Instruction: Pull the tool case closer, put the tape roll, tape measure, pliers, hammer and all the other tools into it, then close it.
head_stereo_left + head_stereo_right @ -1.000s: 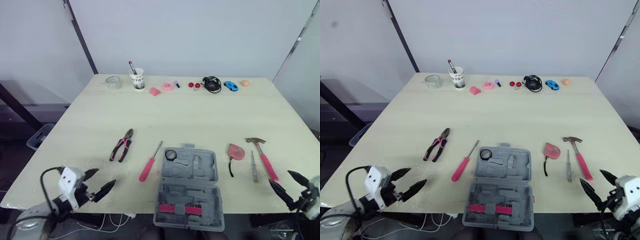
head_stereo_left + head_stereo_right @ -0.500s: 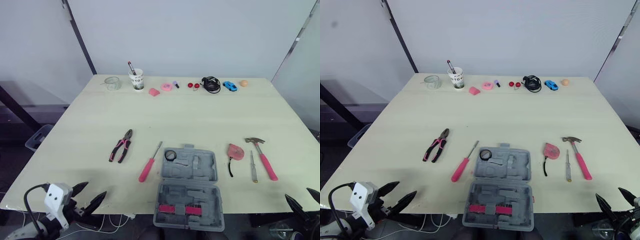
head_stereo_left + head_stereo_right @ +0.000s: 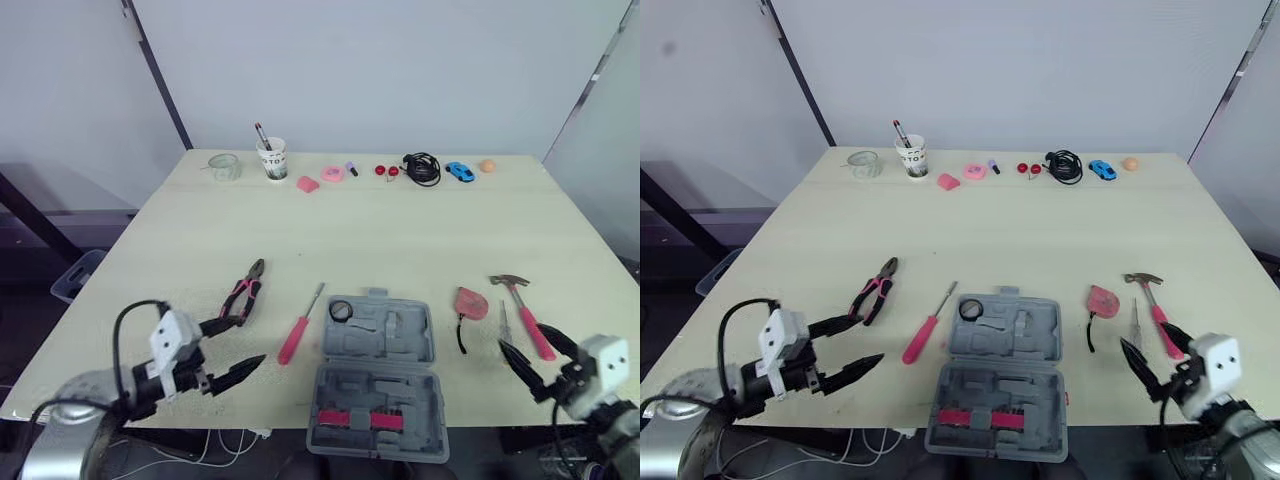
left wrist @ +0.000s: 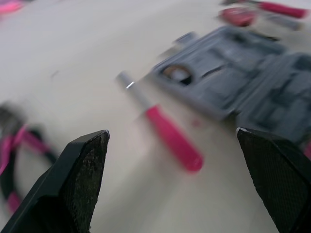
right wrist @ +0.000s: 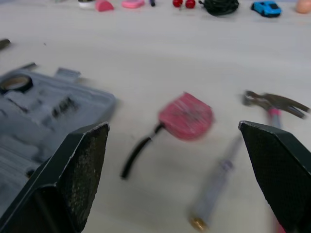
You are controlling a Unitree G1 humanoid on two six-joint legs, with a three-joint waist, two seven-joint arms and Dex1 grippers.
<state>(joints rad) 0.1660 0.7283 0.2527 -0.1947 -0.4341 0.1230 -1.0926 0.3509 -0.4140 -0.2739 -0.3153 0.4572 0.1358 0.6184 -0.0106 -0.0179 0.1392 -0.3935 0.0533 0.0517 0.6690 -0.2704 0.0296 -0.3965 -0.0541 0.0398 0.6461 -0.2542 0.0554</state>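
Left gripper point(image 3: 250, 340) and right gripper point(image 3: 522, 337) were moving with jaws spread, empty; reaching for the case point(image 3: 380, 378) (already open) could knock the screwdriver point(image 3: 297, 331) at its 10 o'clock.

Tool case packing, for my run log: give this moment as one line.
left gripper open, empty, by pliers | right gripper open, empty, by hammer | tool case open, near table edge
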